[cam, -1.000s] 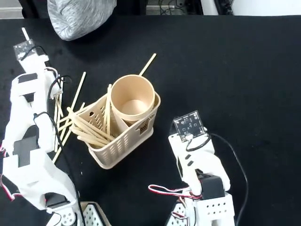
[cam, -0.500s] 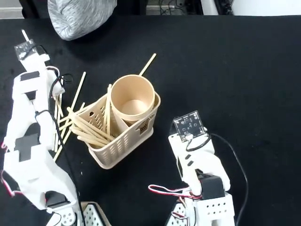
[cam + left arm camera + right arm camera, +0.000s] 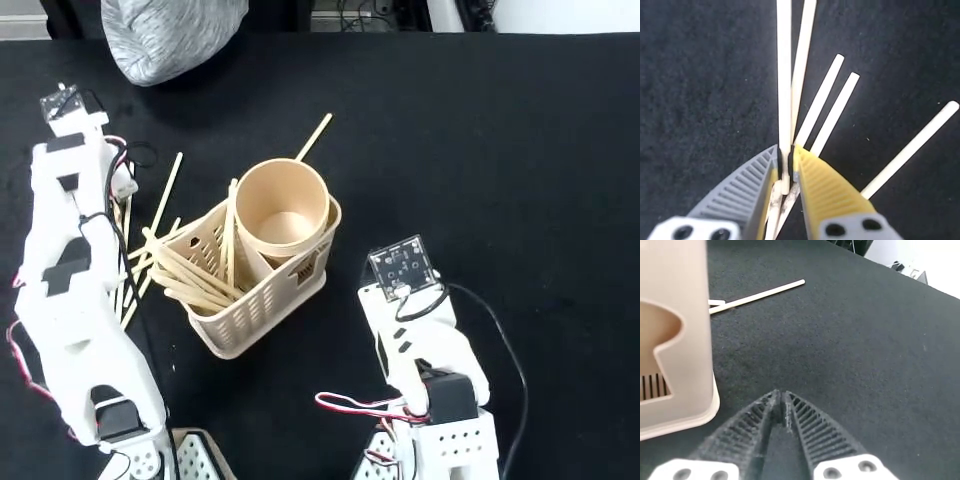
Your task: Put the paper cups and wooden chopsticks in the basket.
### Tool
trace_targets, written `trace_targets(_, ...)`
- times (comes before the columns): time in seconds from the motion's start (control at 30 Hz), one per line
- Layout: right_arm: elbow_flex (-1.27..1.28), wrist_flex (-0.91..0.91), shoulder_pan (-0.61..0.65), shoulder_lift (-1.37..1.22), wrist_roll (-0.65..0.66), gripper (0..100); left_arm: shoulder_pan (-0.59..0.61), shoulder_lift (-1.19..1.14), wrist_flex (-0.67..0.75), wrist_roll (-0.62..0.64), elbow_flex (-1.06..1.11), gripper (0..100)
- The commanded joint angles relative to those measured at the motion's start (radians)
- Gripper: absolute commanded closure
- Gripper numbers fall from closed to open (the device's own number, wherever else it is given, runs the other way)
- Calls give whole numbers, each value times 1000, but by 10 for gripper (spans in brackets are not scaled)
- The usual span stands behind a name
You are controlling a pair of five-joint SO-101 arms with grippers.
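On a black tabletop (image 3: 520, 150), seen from above, the white left arm (image 3: 70, 280) is lying along the left edge. Its wrist view shows the left end effector (image 3: 785, 152) clamping one held chopstick (image 3: 784, 75) near its end, jaws shut tight on it, low over the tabletop. Loose chopsticks (image 3: 826, 97) are fanning out beside it, the closest lying right against the held one.

Near the middle, the beige basket (image 3: 250, 335) is standing upright. Bundled chopsticks (image 3: 190, 275) are leaning in its near-left compartment, and a paper cup (image 3: 282, 200) is sitting mouth-up in its far-right one. A lone chopstick (image 3: 313, 137) is lying just beyond the basket's far side. To the right and nearer, the right arm (image 3: 425, 360) is resting with the right end effector (image 3: 780, 401) pinched shut on nothing, close beside the basket wall.

Likely trouble: the neighbouring stick may be dragged along or half-caught, since it is lying so close. The held stick, thin and gripped near one end, may swivel or slip. Its long free end may also snag the basket rim or the leaning bundle on the way over.

Counts — one basket, one visible cup (whether others are nested inside cannot be told), one held chopstick, four loose beside it, one beyond the basket, and roughly half a dozen in the basket, overlapping too much for an exact count.
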State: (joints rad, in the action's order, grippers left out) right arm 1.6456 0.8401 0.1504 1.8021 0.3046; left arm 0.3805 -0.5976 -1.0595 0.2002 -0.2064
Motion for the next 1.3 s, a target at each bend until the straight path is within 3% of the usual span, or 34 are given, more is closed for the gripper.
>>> trace_targets(0.0, -41, -11, -12, 91, -9, 986, 10, -52, -112, -8, -119, 966)
trace_targets(0.3, -42, -9, -12, 91, -8, 986, 10, -170, -288, -87, -302, 964)
trace_targets(0.43, -33, -12, -12, 91, -5, 986, 21, -233, -382, -157, -400, 878)
trace_targets(0.6, -33, -11, -14, 91, -5, 986, 41, -319, -471, -166, -539, 867)
trace_targets(0.77, -33, -11, -12, 91, -5, 986, 41, -400, -545, -166, -662, 980)
trace_targets(1.27, -35, -11, -14, 91, -5, 986, 44, -496, -703, -166, -943, 971)
